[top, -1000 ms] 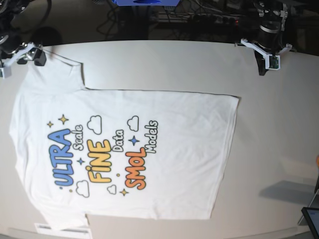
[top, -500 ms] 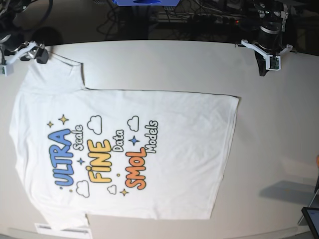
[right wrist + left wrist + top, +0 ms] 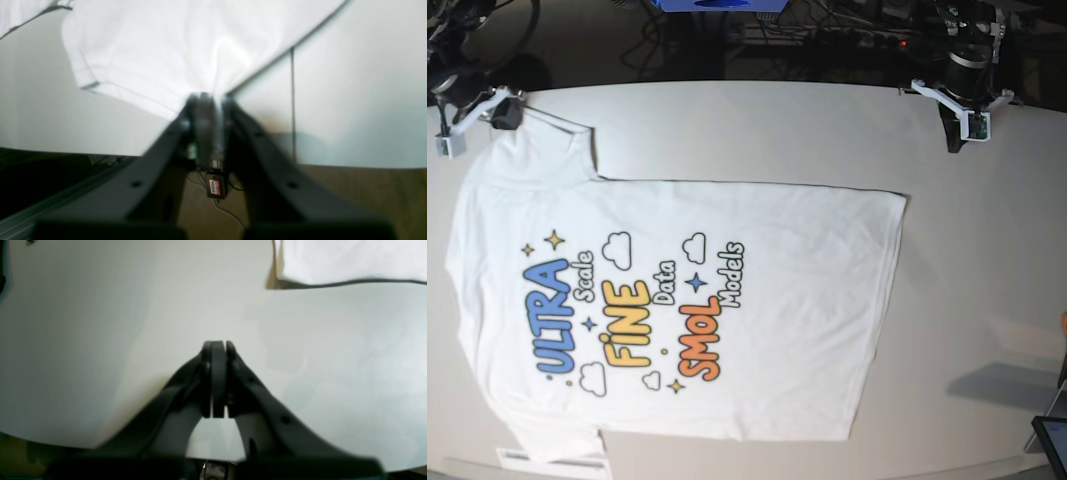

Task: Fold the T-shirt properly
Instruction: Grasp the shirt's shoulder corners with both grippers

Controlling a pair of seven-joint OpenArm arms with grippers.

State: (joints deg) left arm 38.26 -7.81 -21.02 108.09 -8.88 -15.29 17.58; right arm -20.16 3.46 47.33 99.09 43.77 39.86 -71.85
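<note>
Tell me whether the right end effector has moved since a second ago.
Yes: the right end effector has shifted slightly down.

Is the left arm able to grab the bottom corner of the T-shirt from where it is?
Probably yes. The left gripper is shut, holds nothing, and only bare table lies between it and the T-shirt hem corner.

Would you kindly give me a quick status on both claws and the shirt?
Right claw shut on shirt sleeve. Left claw shut, empty, over bare table. Shirt flat, print up. Nothing in the way.
</note>
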